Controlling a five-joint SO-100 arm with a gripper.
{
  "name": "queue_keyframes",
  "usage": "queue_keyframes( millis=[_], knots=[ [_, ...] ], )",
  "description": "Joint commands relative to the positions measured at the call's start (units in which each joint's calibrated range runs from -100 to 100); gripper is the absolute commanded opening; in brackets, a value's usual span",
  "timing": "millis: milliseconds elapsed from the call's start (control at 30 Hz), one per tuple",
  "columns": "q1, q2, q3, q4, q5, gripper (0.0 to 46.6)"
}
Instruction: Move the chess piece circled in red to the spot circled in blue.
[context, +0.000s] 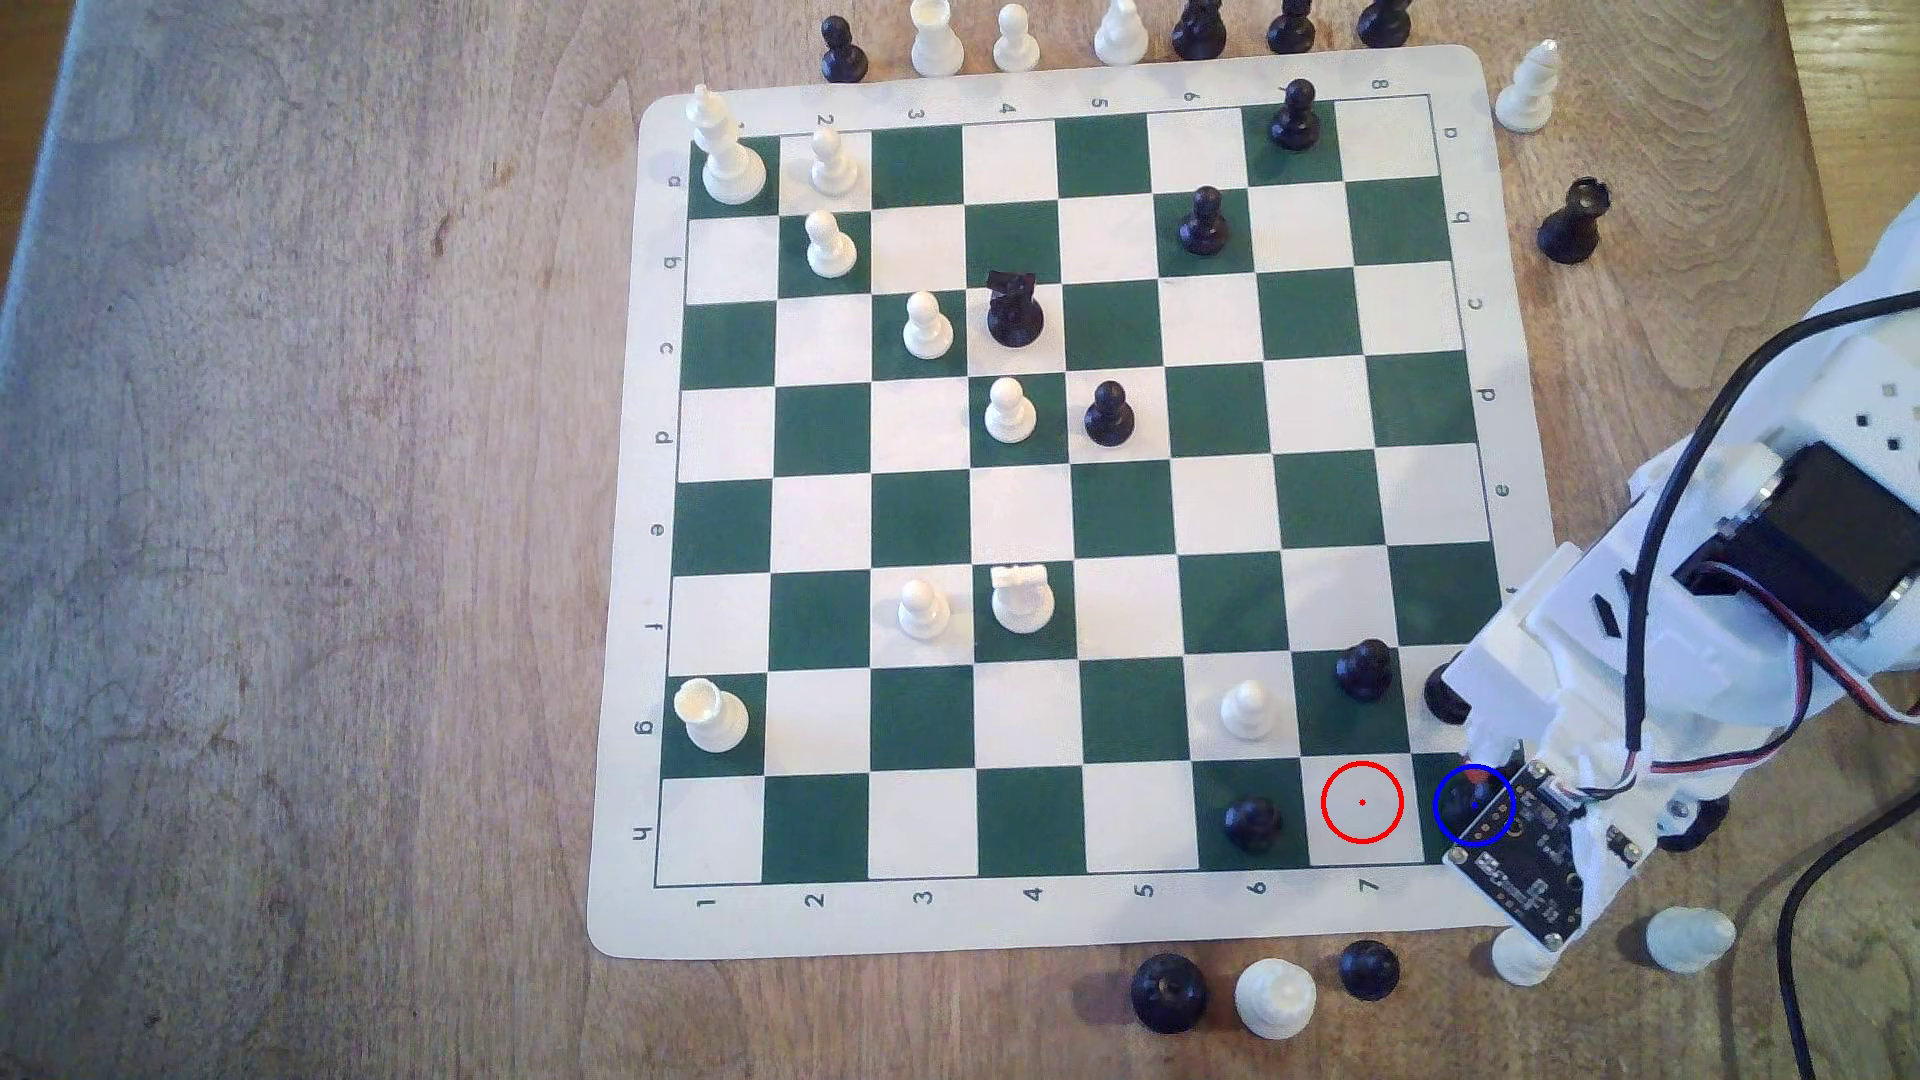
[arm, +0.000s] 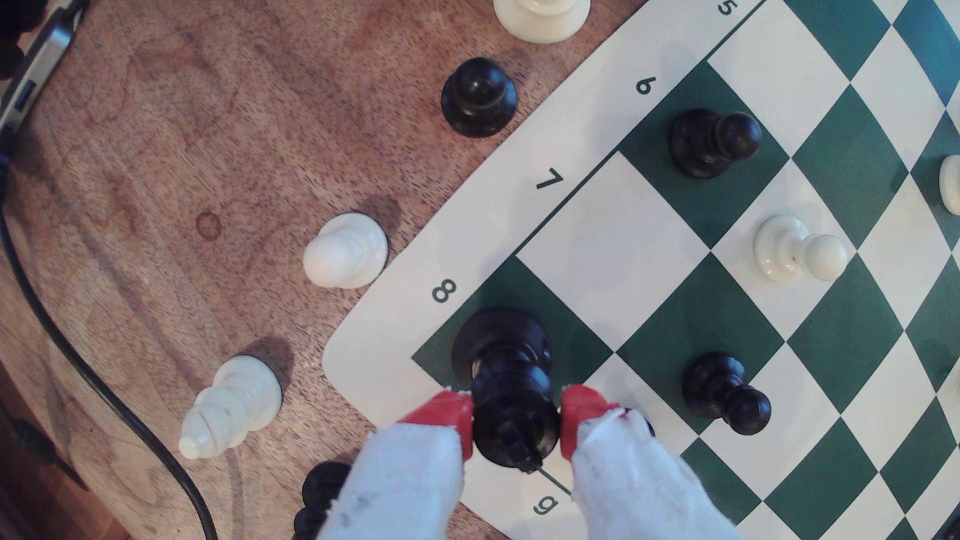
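The chess piece (arm: 511, 394), tall and glossy black with a wide round base, stands upright on the dark green corner square by the "8" label. That square is the spot (arm: 524, 291). My gripper (arm: 516, 415) is shut on the piece, one red fingertip pressed against each side of its upper body. In the exterior view, the blue ring of the spot (context: 1446, 820) lies at the board's near right corner, mostly covered by my gripper (context: 1484, 774) and the wrist camera board. The red ring (context: 1362, 802) sits on a bare white square beside it.
Black pawns (context: 1364, 670) (context: 1252, 824) and a white pawn (context: 1247, 709) stand close to the corner. Captured pieces (context: 1276, 997) (context: 1688, 938) lie on the wooden table just off the board's near edge. A black cable (arm: 104, 394) runs across the table.
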Motion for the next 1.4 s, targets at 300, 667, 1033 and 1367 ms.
queue_keyframes(
  millis=[300, 667, 1033, 1367],
  knots=[
    [1.9, 0.1, -0.5, -0.7, 0.2, 13.1],
    [4.4, -4.7, -3.9, 5.6, 1.0, 19.3],
    [6.2, -12.7, -7.8, 16.6, 1.3, 19.0],
    [15.7, -24.1, -9.4, 17.5, 3.1, 18.4]
  ],
)
